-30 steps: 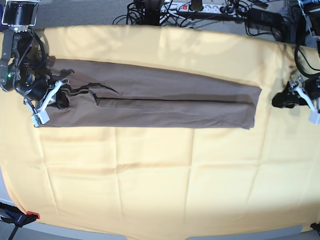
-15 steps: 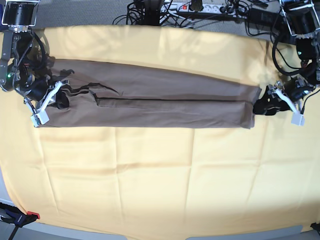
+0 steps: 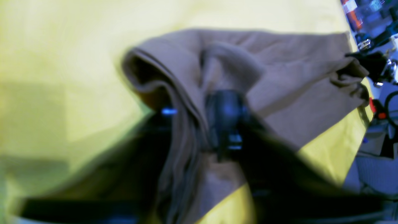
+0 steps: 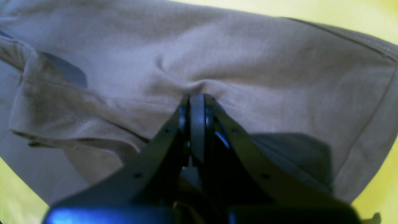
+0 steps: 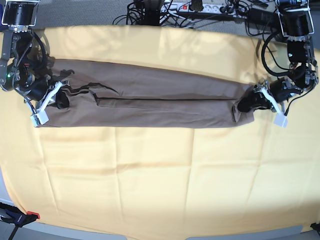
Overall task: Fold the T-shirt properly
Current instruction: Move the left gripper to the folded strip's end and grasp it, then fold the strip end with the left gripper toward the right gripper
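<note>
The taupe T-shirt (image 5: 160, 95) lies folded lengthwise into a long strip across the yellow cloth. At the strip's end on the left of the base view, my right gripper (image 5: 56, 100) is shut on the T-shirt. The right wrist view shows its jaws pressed together (image 4: 193, 96) with a pucker of T-shirt fabric (image 4: 248, 56) pinched at the tips. My left gripper (image 5: 245, 105) is at the opposite end. In the blurred left wrist view, layers of the T-shirt (image 3: 295, 77) are bunched between the closed-in jaws of that gripper (image 3: 197, 112), and the end is pushed inward and wrinkled.
A large pale-yellow cloth (image 5: 160, 175) covers the table under the shirt. Cables and a power strip (image 5: 200, 7) lie behind the far edge. An orange-and-black clamp (image 5: 20, 217) sits at the front left corner.
My left gripper has moved in from the side onto the shirt's end and closed on it, bunching that end inward. The right gripper has stayed put, still shut on the other end.
</note>
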Tool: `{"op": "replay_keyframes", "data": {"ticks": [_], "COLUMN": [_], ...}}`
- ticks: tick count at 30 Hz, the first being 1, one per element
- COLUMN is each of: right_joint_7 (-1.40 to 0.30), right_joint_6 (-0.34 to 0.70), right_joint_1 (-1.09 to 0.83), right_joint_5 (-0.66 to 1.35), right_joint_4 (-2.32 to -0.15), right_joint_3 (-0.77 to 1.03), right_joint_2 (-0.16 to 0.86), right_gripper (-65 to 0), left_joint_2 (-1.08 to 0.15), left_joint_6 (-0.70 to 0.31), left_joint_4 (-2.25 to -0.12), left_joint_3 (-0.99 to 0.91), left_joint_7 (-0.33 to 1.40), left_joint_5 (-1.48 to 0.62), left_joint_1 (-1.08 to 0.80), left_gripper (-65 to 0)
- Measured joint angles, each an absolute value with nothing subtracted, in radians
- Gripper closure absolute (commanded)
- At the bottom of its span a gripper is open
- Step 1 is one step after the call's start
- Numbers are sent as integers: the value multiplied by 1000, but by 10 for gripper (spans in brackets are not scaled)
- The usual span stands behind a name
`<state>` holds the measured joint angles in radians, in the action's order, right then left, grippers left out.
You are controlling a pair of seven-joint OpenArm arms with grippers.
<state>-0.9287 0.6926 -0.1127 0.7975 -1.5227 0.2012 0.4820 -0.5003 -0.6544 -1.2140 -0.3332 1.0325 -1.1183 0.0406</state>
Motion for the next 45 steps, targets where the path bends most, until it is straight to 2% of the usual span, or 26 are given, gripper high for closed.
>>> {"op": "replay_keyframes", "data": {"ticks": [11,13,16,18,25,45], "right_joint_7": [-931,-931,-931,-931,-931,-931], "right_joint_6": [693,693,693,693,693,693], "right_joint_1": [-113,-113,-112,-113,-113,-113], "right_joint_5": [801,801,801,801,800,801], "right_joint_4": [-1523,-1523,-1523,-1523,-1523,-1523], "right_joint_3": [201,201,201,201,201,201], "right_joint_2": [482,482,482,482,482,482], "right_gripper": [0,0,0,0,0,0], "left_joint_2": [-498,-498,-498,-498,-484,-123], "left_joint_6": [-610,-614,-688,-690,-690,-690], "left_joint_4": [-1210,-1210,-1210,-1210,-1224,-1224], "left_joint_3": [-328,-329,-329,-328,-329,-329], "left_joint_7": [1090,1139,1226,1304,1329,1317], "left_joint_5": [-1103,-1178,-1346,-1461,-1456,-1456], "left_joint_1": [121,130,131,131,131,131], "left_gripper": [0,0,0,0,0,0]}}
